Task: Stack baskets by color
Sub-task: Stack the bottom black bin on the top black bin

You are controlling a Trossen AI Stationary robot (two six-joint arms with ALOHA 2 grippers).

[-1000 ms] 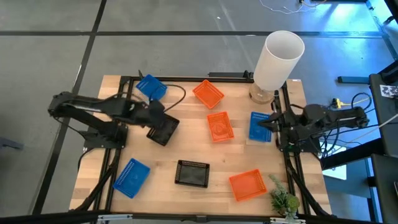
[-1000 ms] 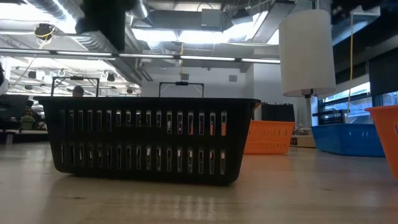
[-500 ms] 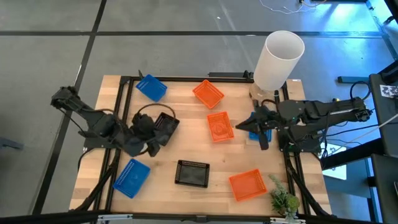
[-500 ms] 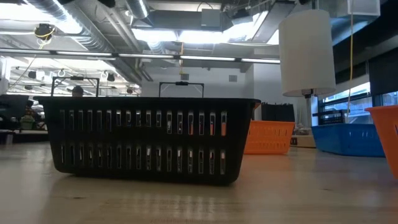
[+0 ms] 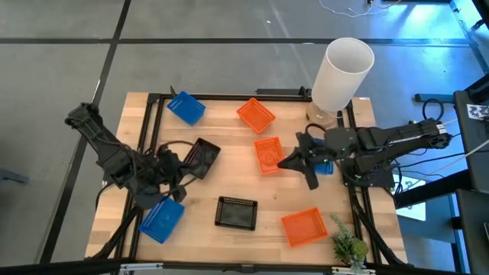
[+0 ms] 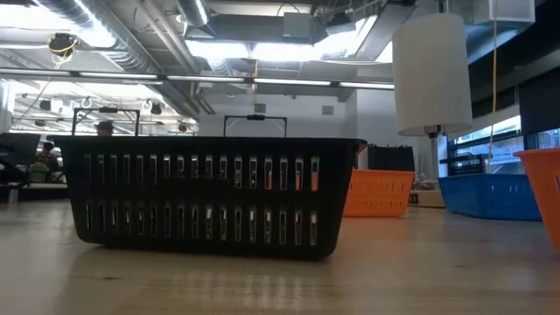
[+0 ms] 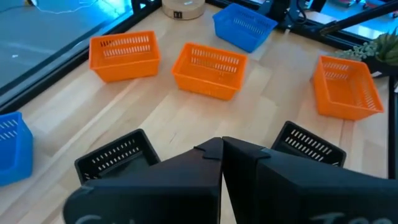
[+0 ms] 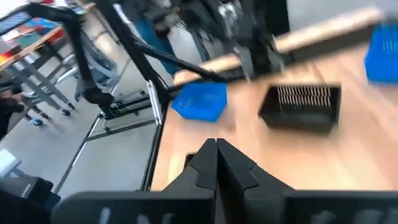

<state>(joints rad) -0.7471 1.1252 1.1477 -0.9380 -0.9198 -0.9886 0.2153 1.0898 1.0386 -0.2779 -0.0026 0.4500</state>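
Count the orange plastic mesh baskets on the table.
3 orange plastic mesh baskets: one at the far middle, one at the centre beside the right gripper, one at the near edge. None appears hidden.

From overhead, the right hand covers most of a blue basket at 3 o'clock on the bench. In the low view an orange basket is cut off at the right edge. The right wrist view is blurred; a black basket there shows only roughly.
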